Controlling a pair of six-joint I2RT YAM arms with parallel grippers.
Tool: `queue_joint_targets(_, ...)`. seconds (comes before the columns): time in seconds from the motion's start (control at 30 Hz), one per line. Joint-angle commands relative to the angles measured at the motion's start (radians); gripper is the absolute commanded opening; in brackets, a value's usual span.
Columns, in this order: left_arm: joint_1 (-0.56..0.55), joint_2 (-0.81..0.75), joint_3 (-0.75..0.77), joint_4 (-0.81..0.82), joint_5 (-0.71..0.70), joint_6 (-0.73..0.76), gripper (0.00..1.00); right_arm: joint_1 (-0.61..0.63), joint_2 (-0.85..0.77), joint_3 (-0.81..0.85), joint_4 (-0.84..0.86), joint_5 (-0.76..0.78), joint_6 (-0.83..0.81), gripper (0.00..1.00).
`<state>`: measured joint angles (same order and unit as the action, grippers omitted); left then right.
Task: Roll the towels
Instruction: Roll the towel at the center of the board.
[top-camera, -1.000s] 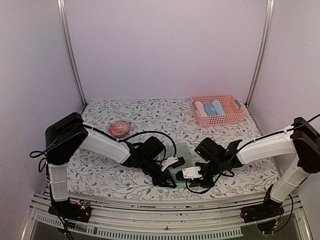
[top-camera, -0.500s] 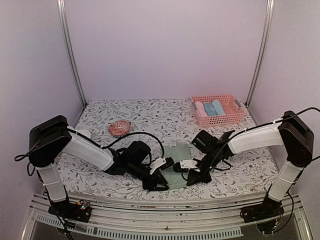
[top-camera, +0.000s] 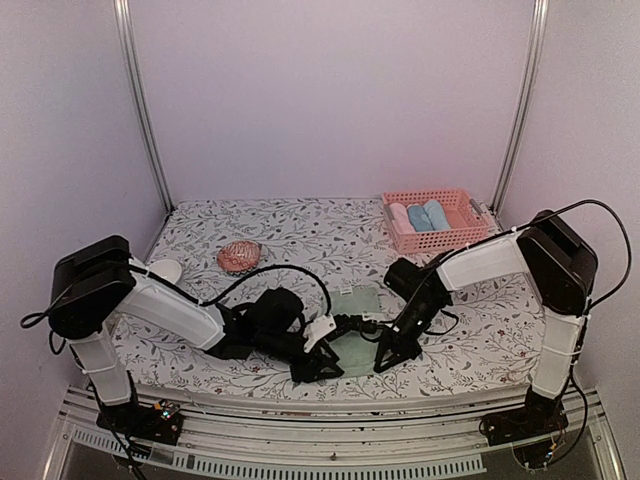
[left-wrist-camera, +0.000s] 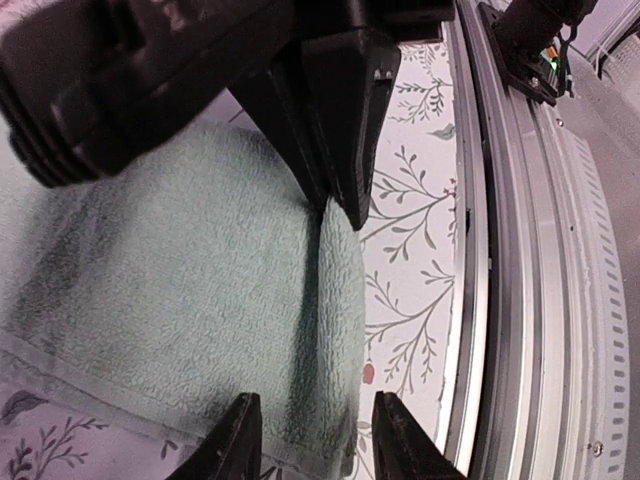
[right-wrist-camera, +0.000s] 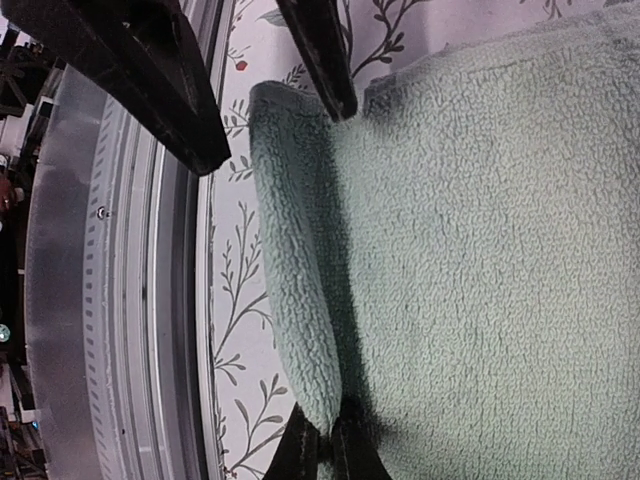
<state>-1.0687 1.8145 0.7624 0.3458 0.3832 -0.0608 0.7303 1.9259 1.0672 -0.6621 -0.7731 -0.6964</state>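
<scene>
Pale lilac walls (top-camera: 330, 100) and two metal uprights (top-camera: 138, 100) close in a table under a white cloth printed with leafy sprigs (top-camera: 300, 230). Two arms reach in from the near edge, and their tools meet over one sage-green towel (top-camera: 355, 302) lying flat near the front middle of the cloth. The towel's near edge is turned over into a thin roll that runs between them. The left gripper (left-wrist-camera: 318, 445) stands spread, its fingers (left-wrist-camera: 238, 440) straddling that rolled edge at its own end. The right gripper (right-wrist-camera: 325, 450) is pressed together, pinching the other end of the roll at its tips. At the back right corner, well apart from both, sits one pink plastic basket (top-camera: 440, 240) holding three rolled towels (top-camera: 420, 216), one pale and two light blue, side by side. On the left lie one pink textured ball (top-camera: 238, 256) and one white bowl (top-camera: 165, 268), partly hidden by the left arm
</scene>
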Motion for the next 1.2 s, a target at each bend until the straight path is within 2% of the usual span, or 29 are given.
queue_joint_targets(0.0, -0.028, -0.089, -0.021, 0.000, -0.152, 0.036, 0.41, -0.028, 0.067, 0.036, -0.093, -0.063, -0.012, 0.04)
queue_joint_targets(0.17, -0.098, -0.125, 0.034, -0.117, -0.228, 0.120, 0.38, -0.058, 0.137, 0.092, -0.165, -0.121, -0.015, 0.04)
queue_joint_targets(0.33, -0.137, -0.028, 0.161, -0.285, -0.226, 0.212, 0.26, -0.077, 0.203, 0.135, -0.220, -0.158, -0.018, 0.04)
queue_joint_targets(0.4, -0.146, 0.003, 0.189, -0.313, -0.247, 0.232, 0.27, -0.078, 0.207, 0.134, -0.221, -0.154, -0.018, 0.04)
queue_joint_targets(0.53, -0.149, 0.035, 0.213, -0.317, -0.316, 0.239, 0.40, -0.077, 0.205, 0.123, -0.217, -0.141, -0.020, 0.04)
queue_joint_targets(0.6, -0.149, 0.065, 0.237, -0.320, -0.363, 0.245, 0.39, -0.078, 0.203, 0.119, -0.214, -0.134, -0.020, 0.04)
queue_joint_targets(0.73, -0.147, 0.089, 0.254, -0.317, -0.362, 0.251, 0.34, -0.078, 0.205, 0.124, -0.214, -0.137, -0.020, 0.04)
queue_joint_targets(0.8, -0.146, 0.101, 0.260, -0.320, -0.357, 0.254, 0.30, -0.078, 0.206, 0.125, -0.214, -0.134, -0.019, 0.04)
queue_joint_targets(0.9, -0.135, 0.108, 0.258, -0.321, -0.331, 0.246, 0.13, -0.078, 0.209, 0.123, -0.218, -0.130, -0.018, 0.04)
queue_joint_targets(0.93, -0.127, 0.105, 0.252, -0.316, -0.304, 0.241, 0.11, -0.078, 0.210, 0.122, -0.218, -0.129, -0.018, 0.04)
queue_joint_targets(1.17, -0.053, 0.075, 0.227, -0.311, -0.071, 0.190, 0.03, -0.078, 0.210, 0.130, -0.279, -0.138, -0.036, 0.04)
